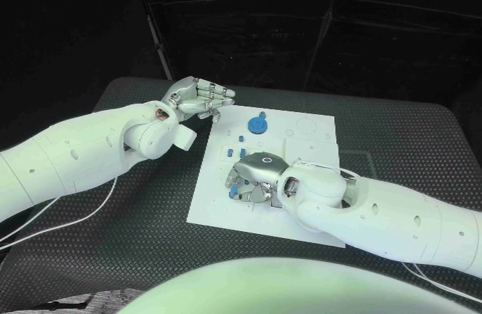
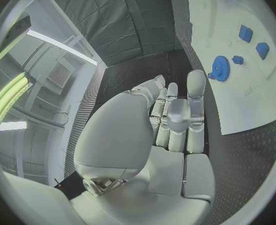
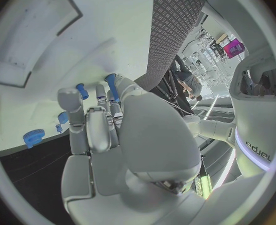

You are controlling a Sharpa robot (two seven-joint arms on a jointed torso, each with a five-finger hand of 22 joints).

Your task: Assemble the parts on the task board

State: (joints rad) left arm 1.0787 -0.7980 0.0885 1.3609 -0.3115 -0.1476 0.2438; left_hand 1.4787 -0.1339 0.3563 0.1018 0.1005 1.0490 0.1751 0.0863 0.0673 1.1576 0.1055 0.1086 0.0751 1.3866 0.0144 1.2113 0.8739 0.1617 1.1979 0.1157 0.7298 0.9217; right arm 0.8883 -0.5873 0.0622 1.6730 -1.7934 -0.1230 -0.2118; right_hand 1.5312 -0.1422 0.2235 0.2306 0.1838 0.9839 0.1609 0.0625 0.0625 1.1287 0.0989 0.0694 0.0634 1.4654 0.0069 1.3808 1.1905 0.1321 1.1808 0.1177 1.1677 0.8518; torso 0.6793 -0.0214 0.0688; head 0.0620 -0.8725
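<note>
The white task board [image 1: 301,136] lies mid-table. Over its near left part my right hand [image 1: 259,173] is held with its fingers above the board. It holds nothing: a small blue peg [image 3: 110,83] stands below its thumb, and a second blue peg [image 3: 81,91] stands below another fingertip. A blue gear [image 1: 258,124] sits toward the board's far side, with three small blue pieces [image 1: 236,151] between it and my right hand. My left hand [image 1: 199,98] hovers off the board's far left corner, fingers curled in on nothing. From its wrist the gear [image 2: 220,67] shows too.
Two blue square blocks [image 2: 253,41] and a short blue peg [image 2: 237,60] sit on the board on the near side of the gear. The board has recesses toward its right side [image 1: 309,145]. Black ribbed table [image 1: 402,147] surrounds the board. White cables [image 1: 60,216] trail at the near left.
</note>
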